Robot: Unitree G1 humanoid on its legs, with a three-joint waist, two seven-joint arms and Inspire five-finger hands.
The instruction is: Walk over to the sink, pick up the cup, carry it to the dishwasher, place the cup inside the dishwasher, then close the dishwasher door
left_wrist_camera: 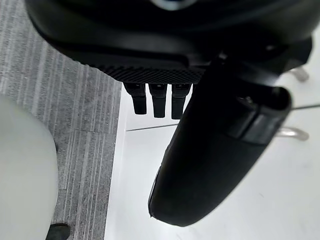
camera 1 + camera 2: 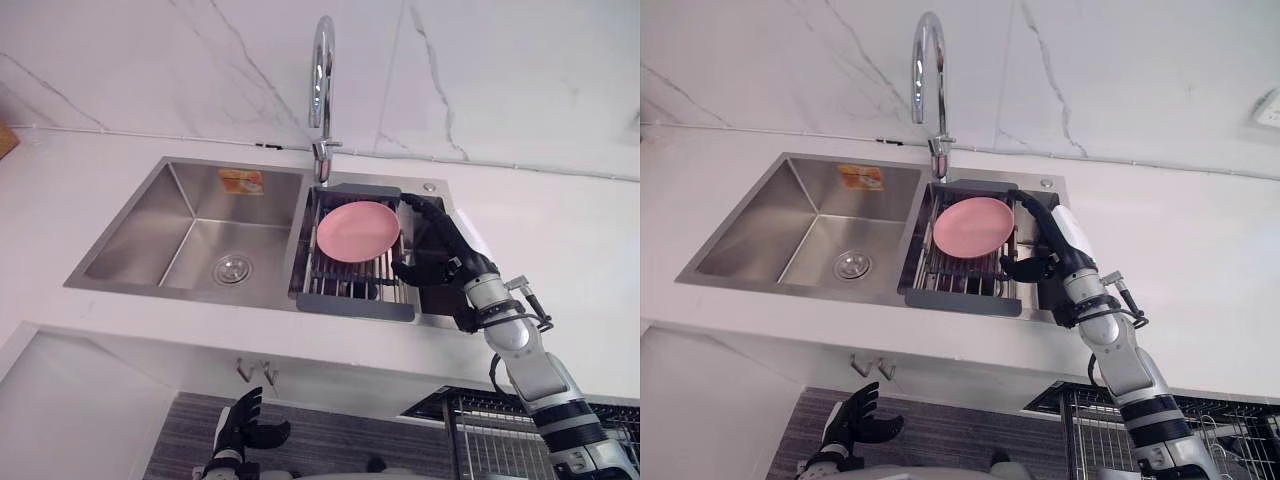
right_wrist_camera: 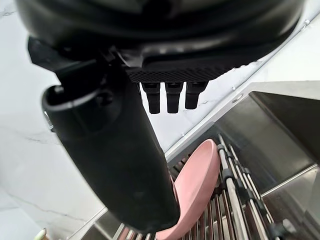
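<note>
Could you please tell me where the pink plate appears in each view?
Left eye view: pink plate leans in the sink's rack, near the faucet.
Right eye view: same spot, plate just right of centre.
Right wrist view: plate nearly edge-on, past the right hand.
Left wrist view: grey floor and white panel past the left hand.
Shared landmark: the rack's bars.

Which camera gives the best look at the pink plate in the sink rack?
The left eye view: the pink plate shows nearly whole, leaning in the rack. The right eye view is similar. The right wrist view catches it edge-on, partly behind the right robot hand. The left wrist view faces the floor.
</note>
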